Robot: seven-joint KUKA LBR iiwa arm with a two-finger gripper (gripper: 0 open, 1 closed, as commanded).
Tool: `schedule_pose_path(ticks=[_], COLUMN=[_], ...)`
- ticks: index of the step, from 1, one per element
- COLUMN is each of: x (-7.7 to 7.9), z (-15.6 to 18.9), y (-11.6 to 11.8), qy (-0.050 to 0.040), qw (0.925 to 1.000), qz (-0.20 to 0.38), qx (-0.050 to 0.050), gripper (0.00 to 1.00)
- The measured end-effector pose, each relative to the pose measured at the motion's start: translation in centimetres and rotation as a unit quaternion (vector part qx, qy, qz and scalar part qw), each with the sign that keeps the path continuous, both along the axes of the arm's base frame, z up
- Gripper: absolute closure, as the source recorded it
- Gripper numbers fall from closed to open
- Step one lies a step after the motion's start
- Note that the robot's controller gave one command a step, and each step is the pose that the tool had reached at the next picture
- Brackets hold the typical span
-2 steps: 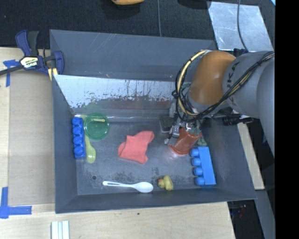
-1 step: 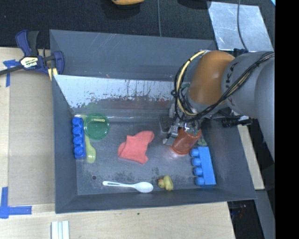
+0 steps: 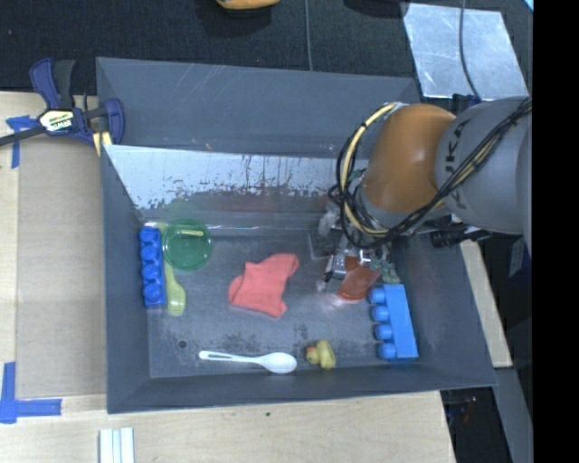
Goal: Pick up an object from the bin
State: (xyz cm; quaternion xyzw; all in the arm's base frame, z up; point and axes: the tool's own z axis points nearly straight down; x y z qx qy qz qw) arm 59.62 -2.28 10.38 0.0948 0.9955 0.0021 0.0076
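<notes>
Reddish-brown lump (image 3: 358, 287) just beneath tool (image 3: 343, 265)

The gripper (image 3: 348, 262), just right of the red cloth (image 3: 262, 285), was mostly hidden beneath the arm's orange wrist cover (image 3: 407, 163) and looped cables (image 3: 348, 194). A reddish-brown object (image 3: 355, 286) under it was partly covered, its kind unclear. Below and right of the cloth, a small yellow thing (image 3: 319, 355) was too small to identify. Left of the cloth, a green cup (image 3: 187, 246) hid a yellowish piece's (image 3: 175, 298) upper end. Far above the cloth, an orange-yellow object (image 3: 244, 3) was cut off by the top edge.
</notes>
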Motion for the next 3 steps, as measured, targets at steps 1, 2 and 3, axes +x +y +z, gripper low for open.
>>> schedule_pose_path(ticks=[1,2,3], x=[1.6,0.2,-0.4], z=[-1.8,-1.9,-2.6], y=[0.3,3.0,4.2], qy=[-0.0059,-0.0046,-0.0041], qw=[0.9993,0.9997,0.9996], qz=[-0.038,-0.026,-0.028], qx=[0.000,0.001,0.001], gripper=[0.00,0.00,0.00])
